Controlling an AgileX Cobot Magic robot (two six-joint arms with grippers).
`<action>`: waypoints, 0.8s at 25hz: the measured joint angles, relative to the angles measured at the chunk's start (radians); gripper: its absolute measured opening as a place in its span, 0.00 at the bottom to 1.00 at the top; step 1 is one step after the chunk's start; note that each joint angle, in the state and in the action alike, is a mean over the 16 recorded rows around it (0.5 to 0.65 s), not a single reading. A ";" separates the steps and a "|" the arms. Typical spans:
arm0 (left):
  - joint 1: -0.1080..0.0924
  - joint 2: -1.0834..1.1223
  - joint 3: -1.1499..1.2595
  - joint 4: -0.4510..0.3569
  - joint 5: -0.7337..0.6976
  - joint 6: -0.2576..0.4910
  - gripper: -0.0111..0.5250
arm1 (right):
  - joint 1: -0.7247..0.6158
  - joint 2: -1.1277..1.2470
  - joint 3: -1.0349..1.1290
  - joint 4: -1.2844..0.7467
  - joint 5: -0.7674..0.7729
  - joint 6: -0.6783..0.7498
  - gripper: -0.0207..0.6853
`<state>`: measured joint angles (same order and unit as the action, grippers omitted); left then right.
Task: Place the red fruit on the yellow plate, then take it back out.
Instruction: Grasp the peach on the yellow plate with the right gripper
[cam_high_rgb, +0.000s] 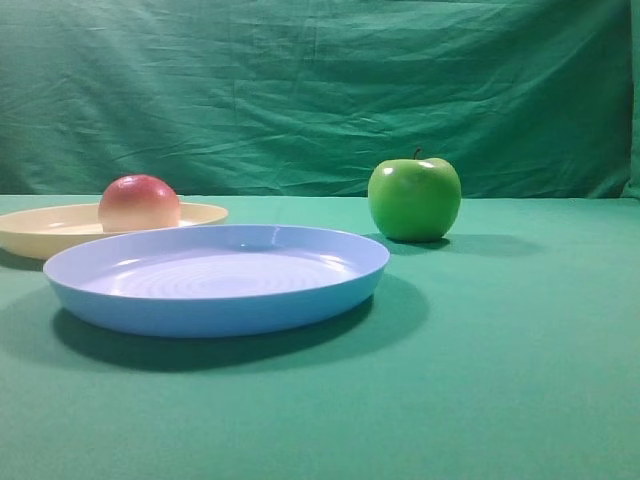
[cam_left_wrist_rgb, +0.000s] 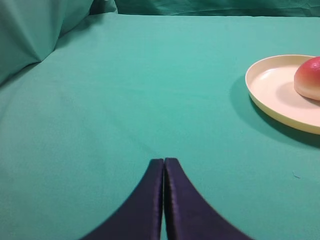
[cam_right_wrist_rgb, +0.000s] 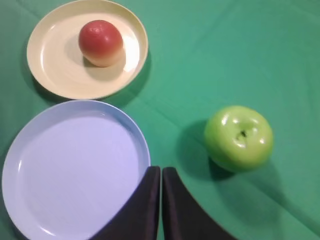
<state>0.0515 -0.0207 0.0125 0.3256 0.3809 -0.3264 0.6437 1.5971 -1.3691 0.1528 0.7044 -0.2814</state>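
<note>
Resting on the yellow plate (cam_right_wrist_rgb: 55, 65), the red fruit (cam_right_wrist_rgb: 100, 43); green apple (cam_right_wrist_rgb: 239, 138) only beyond the left wrist view; both pincers closed, empty.

This looks like a staged test setup in a lab or studio, not a home or a kitchen. One green cloth (cam_high_rgb: 520, 380) covers the whole table, and a wrinkled green backdrop curtain (cam_high_rgb: 320, 90) hangs behind it and closes the view. The only things on the cloth are props: a yellow plate (cam_right_wrist_rgb: 55, 75) with a red fruit on it, a light blue plate (cam_high_rgb: 215, 290) and a green apple (cam_high_rgb: 414, 198).
</note>
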 joint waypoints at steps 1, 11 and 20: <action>0.000 0.000 0.000 0.000 0.000 0.000 0.02 | 0.012 0.039 -0.033 0.001 -0.008 0.000 0.03; 0.000 0.000 0.000 0.000 0.000 0.000 0.02 | 0.085 0.386 -0.322 0.015 -0.139 -0.007 0.12; 0.000 0.000 0.000 0.000 0.000 0.000 0.02 | 0.116 0.597 -0.455 0.019 -0.274 -0.020 0.58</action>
<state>0.0515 -0.0207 0.0125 0.3256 0.3809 -0.3264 0.7600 2.1940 -1.8239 0.1723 0.4303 -0.3011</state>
